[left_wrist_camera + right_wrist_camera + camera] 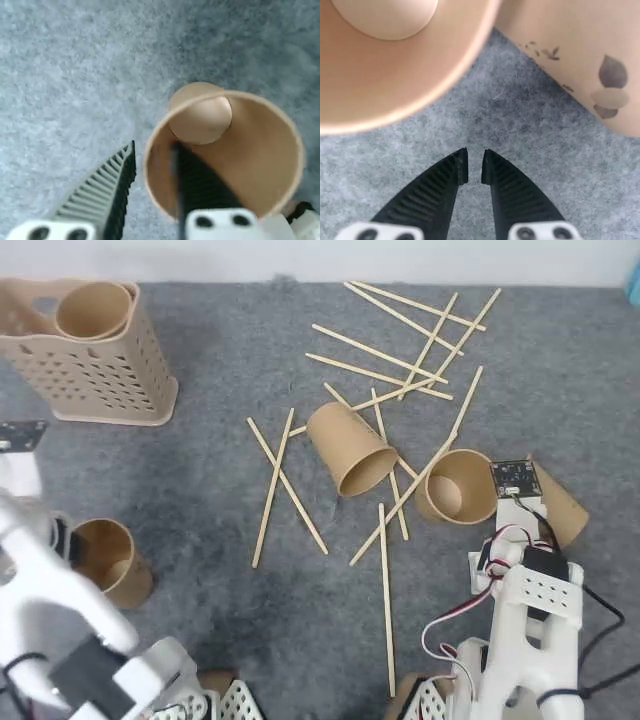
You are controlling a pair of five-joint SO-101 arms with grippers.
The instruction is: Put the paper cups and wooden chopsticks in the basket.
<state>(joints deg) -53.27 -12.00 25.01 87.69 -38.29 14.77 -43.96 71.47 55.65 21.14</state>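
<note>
A tan perforated basket (110,390) at the far left of the grey carpet (200,490) holds one paper cup (93,308) and no chopsticks, so the job looks barely begun. Nearer the left arm, a second paper cup (110,558) stands mouth up. The left gripper (152,147) straddles its wall, one finger inside and one outside, with slivers of daylight on both sides and the wall not yet pinched. The step in hand appears to be the grasp. The next move would be to close on the wall, lift the cup clear and carry it to the basket.

Wooden chopsticks (287,486) lie scattered and crossed over the middle of the carpet. A third cup (350,448) lies on its side among them, touching several sticks. To the right, are two more cups: one standing mouth up and, beside it, a leaf-printed cup (560,505) lying tipped over. The right gripper (475,162) hangs over the bare carpet between them, its tips a hair apart and holding nothing.
</note>
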